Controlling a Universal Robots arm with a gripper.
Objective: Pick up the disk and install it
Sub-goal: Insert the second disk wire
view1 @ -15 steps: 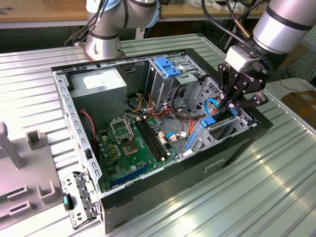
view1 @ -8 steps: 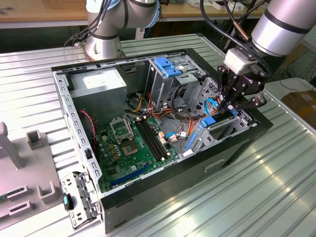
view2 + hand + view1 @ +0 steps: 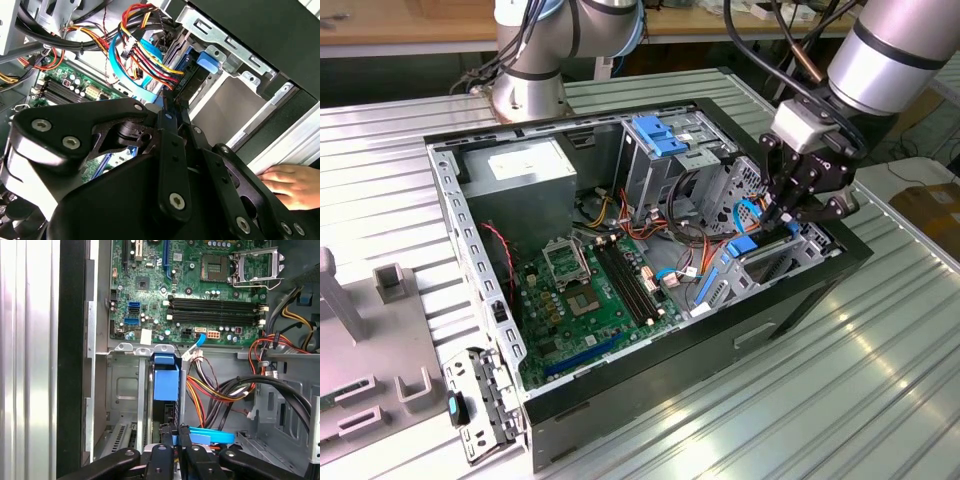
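The disk (image 3: 166,382) stands on edge inside the drive bay at the case's corner, on the exterior view's right, with its blue carrier rail facing out. In the second wrist view the disk (image 3: 192,82) is a dark slab with a blue tab, deep in the bay. In the exterior view the disk (image 3: 745,245) shows as a blue edge beside the cage. My gripper (image 3: 782,218) hangs right over it. Its fingers (image 3: 165,445) are pinched close together at the disk's near end. I cannot tell whether the gripper (image 3: 169,107) tips touch the disk.
The open computer case (image 3: 650,385) lies on a ribbed metal table. Red, yellow and blue cables (image 3: 145,60) crowd the bay. The motherboard (image 3: 590,290), grey power supply (image 3: 525,165) and blue bracket (image 3: 660,135) lie inside. A person's hand (image 3: 292,182) rests by the case wall.
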